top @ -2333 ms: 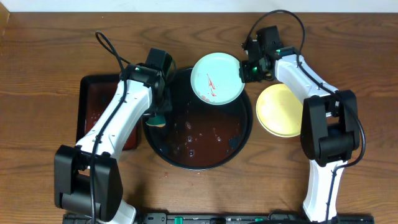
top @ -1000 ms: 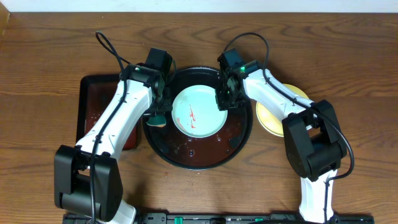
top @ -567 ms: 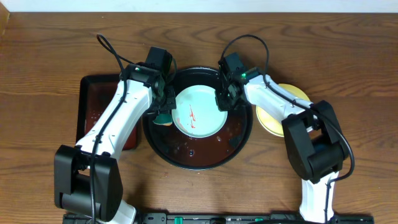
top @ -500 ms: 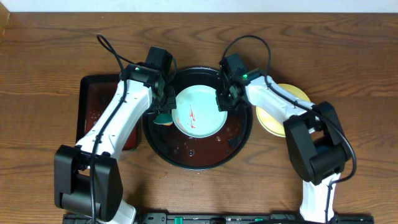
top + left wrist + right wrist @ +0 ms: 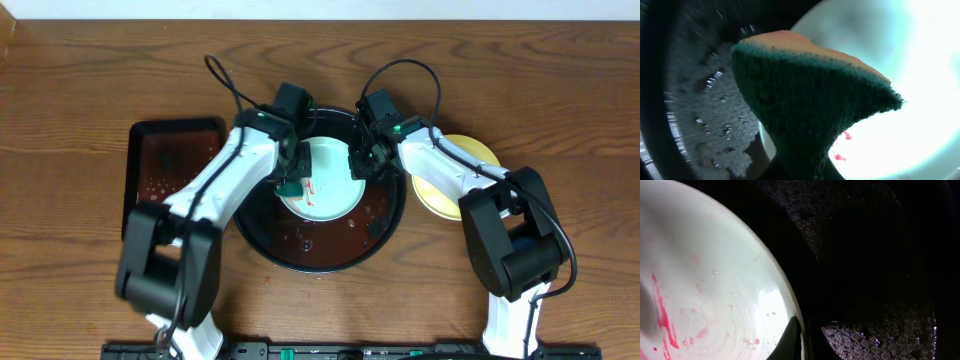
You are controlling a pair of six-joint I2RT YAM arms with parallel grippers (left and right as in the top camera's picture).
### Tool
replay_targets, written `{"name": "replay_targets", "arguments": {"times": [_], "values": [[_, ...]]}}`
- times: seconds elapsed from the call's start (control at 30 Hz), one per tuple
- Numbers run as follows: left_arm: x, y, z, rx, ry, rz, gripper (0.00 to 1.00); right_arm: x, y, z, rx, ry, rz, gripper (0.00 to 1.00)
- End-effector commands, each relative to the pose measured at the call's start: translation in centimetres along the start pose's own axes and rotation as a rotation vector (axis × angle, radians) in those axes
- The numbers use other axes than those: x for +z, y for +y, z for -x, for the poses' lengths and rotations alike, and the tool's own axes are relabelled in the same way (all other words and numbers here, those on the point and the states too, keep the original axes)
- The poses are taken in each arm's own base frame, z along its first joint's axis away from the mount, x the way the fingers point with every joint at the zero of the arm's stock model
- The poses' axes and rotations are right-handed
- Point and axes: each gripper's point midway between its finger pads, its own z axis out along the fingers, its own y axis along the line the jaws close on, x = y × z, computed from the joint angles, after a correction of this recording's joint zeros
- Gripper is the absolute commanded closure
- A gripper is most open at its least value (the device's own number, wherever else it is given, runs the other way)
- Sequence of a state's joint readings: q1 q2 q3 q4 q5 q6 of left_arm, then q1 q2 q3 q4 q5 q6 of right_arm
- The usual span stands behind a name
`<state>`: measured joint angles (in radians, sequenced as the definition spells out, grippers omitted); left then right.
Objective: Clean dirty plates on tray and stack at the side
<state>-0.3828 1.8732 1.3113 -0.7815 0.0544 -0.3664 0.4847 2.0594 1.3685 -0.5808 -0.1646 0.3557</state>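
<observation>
The mint-green plate (image 5: pixel 335 195), streaked red, lies in the round black tray (image 5: pixel 320 258), and the right pincer (image 5: pixel 360 165) has just closed on its right rim. The left pincer (image 5: pixel 292 183), clamped on the green sponge (image 5: pixel 810 110), has swung in over it, so scrubbing can likely start. The yellow plate (image 5: pixel 452 190) sits aside on the counter (image 5: pixel 560 100).

Overhead straight down, far; both wrist views close, perhaps downward; all share mint plate (image 5: pixel 332 192)

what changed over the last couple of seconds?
Right pincer carried the mint plate from over the tray far rim down into its middle, gripping the plate's rim. Left pincer swung the sponge right, from the left edge to over the plate. Yellow plate and rectangular tray stayed put.
</observation>
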Motion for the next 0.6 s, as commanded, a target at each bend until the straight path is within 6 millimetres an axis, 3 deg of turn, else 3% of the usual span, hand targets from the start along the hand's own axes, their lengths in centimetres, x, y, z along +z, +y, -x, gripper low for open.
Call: {"name": "replay_targets", "arguments": {"times": [0.0,0.2,0.37,0.47,0.57], "values": [[2.4,-0.1,-1.5,-0.007,0.089,-0.004,0.93,2.1,-0.9,-2.7,0.012,0.083,-0.031,0.99],[4.9,-3.0,-4.4,0.023,0.26,-0.17,0.93,2.1,-0.8,-2.7,0.012,0.081,-0.03,0.99],[4.5,-6.6,-6.0,0.068,0.344,-0.361,0.92,2.1,-0.8,-2.7,0.012,0.081,-0.03,0.99],[3.4,-8.9,-6.1,0.119,0.353,-0.512,0.93,2.1,-0.8,-2.7,0.012,0.081,-0.03,0.99],[3.5,-9.2,-4.9,0.127,0.306,-0.539,0.93,2.1,-0.8,-2.7,0.011,0.081,-0.03,0.99]]}}
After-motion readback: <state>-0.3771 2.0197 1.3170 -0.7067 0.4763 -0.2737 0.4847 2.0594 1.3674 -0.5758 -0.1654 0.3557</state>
